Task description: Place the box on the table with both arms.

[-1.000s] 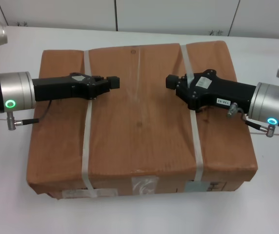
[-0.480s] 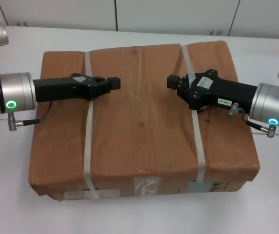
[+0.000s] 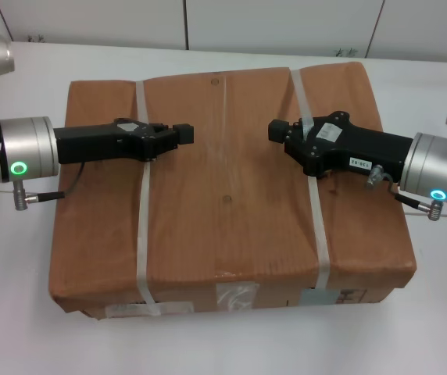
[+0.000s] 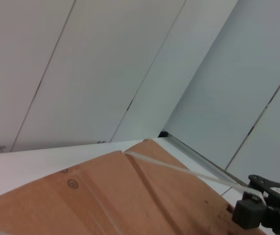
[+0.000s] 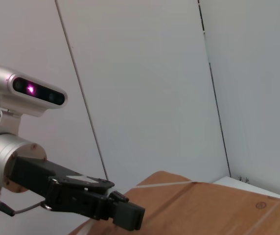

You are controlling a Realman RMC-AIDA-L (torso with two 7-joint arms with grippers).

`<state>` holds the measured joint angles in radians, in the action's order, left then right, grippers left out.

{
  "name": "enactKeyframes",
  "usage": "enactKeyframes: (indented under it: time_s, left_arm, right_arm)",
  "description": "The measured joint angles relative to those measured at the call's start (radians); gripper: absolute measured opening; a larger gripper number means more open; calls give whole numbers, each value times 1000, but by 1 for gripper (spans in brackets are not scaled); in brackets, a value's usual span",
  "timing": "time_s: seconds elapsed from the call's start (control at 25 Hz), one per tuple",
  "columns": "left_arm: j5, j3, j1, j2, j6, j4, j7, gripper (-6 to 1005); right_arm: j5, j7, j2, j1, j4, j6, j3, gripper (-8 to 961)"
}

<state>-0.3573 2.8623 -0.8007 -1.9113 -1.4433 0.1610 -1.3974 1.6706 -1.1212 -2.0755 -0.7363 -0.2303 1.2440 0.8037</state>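
The brown box [image 3: 223, 195] lies flat on the white table [image 3: 442, 328], with two white straps [image 3: 140, 211] across it and labels [image 3: 231, 297] on its front edge. My left gripper [image 3: 183, 134] reaches in from the left over the box top, and its body crosses the left strap. My right gripper [image 3: 277, 130] reaches in from the right over the right strap [image 3: 315, 226]. The two tips point at each other across a gap over the middle of the box. The left wrist view shows the box top [image 4: 105, 196] and the right gripper [image 4: 250, 213]. The right wrist view shows the box [image 5: 203, 205] and the left gripper [image 5: 128, 215].
White wall panels [image 3: 208, 23] stand behind the table's far edge. Bare tabletop shows to the left [image 3: 12, 258], to the right and in front of the box. Cables hang from both wrists near the green and blue ring lights [image 3: 18, 167].
The box and both grippers have shifted slightly to the right in the head view. Nothing else differs.
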Motion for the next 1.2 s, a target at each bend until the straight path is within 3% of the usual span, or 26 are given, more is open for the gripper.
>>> enactKeyframes:
  time_s: [1.2]
  left_arm:
    - [0, 0, 0, 0, 0, 0, 0, 59]
  right_arm:
    - [0, 0, 0, 0, 0, 0, 0, 21]
